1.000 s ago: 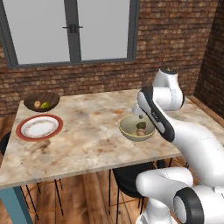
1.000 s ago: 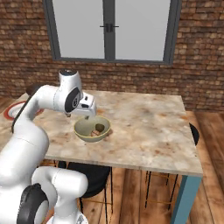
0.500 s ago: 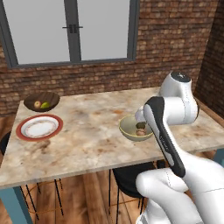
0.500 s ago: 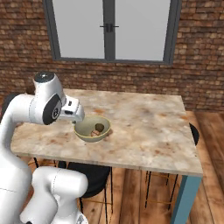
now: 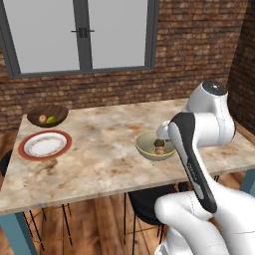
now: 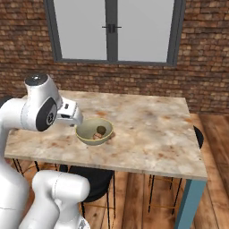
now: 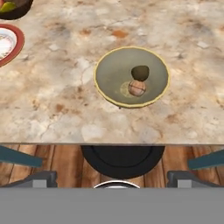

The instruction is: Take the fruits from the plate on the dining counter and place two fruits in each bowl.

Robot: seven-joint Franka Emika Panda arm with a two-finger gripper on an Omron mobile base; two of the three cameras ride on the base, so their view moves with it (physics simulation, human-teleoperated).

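From my left base view, the arm [image 5: 199, 149] covers the right rim of the pale bowl [image 5: 149, 147], so I see only part of the brownish fruit [image 5: 160, 146] in it; the dark green fruit beside it is partly hidden there. The gripper itself is partly masked by the arm's own links in the left base view. In the hand view, the top edge cuts off the wooden bowl [image 7: 15, 9] and the left edge cuts the plate [image 7: 8, 43]. The fruits [image 5: 46, 119] in the wooden bowl are too small for me to tell apart clearly.
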